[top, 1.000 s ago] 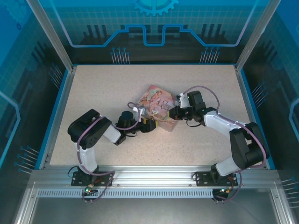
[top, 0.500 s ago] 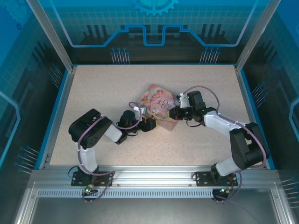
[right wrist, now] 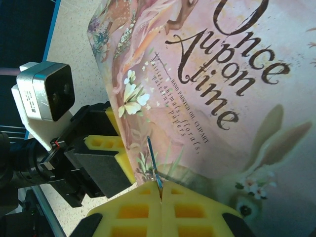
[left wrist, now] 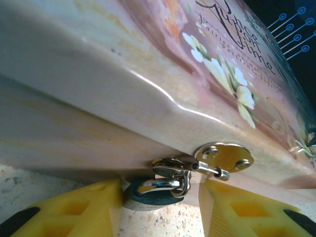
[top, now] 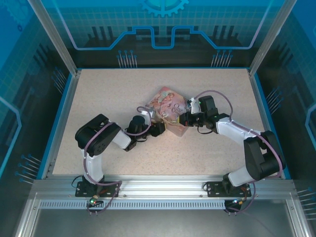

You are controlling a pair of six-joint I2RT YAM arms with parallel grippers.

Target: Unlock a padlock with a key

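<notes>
Top cam overhead; wrist cams (close, tin (top: 167, 104))

In the left wrist view, the padlock (left wrist: 157, 196) at lower centre is a dark, blurred sliver of body under its shackle, its face unreadable. The yellow fingers (left wrist: 84, 210) of the left claw (left wrist: 160, 191) are cut by the bottom edge. The pink tin box (left wrist: 148, 74) runs off the top and sides. In the right wrist view, the key (right wrist: 153, 160) shows a thin blade, its head buried in the closed right claw (right wrist: 161, 190).
</notes>
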